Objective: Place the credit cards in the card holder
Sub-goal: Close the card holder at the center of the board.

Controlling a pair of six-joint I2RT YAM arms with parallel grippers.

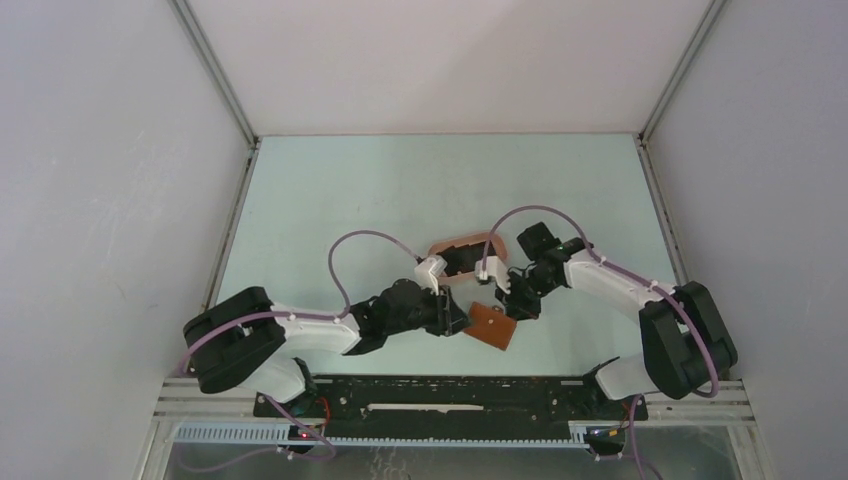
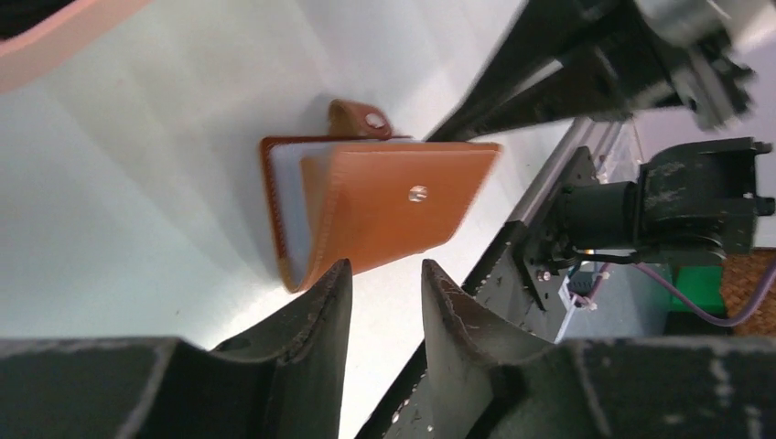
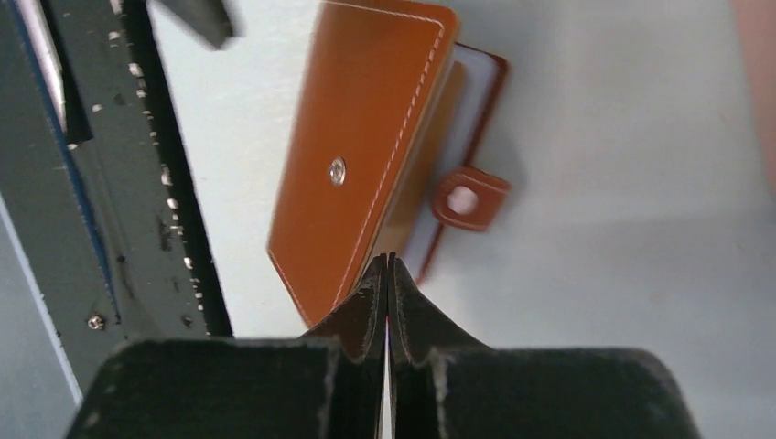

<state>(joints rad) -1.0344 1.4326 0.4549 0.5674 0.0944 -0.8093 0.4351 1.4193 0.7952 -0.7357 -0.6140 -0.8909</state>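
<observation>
Fingers of the left tool [image 2: 387,267] fill the bottom of the left wrist view, standing a modest way apart with nothing between them; the gap points at the lower edge of the card holder [image 2: 393,215], which lies just beyond the tips, not touching. Right tool [image 3: 387,258]: tips pressed together, only a hairline of light between, nothing seen in the pinch. They meet right at the lower corner of the card holder [image 3: 357,155]; cannot tell whether they nip an edge of its cover or only rest against it. Card holder lies on the pale bench [image 1: 350,200] at frame centre in the top view, between the two wrists and just below the pink tray [image 1: 495,240]. It is folded over but not fastened: the snap tab [image 3: 468,197] hangs free to one side and the stud [image 3: 338,170] on the cover is bare. The covers gape a little, with greyish-white pockets [image 2: 284,201] showing between them. Black credit cards can be made out in the pink tray; none in either tool, none clearly on the bench, and the tray's inside is mostly in view. Judgement: progress is at the opening-the-holder stage at most. Left to do: spread the covers, fetch each card, slide it into a pocket.
</observation>
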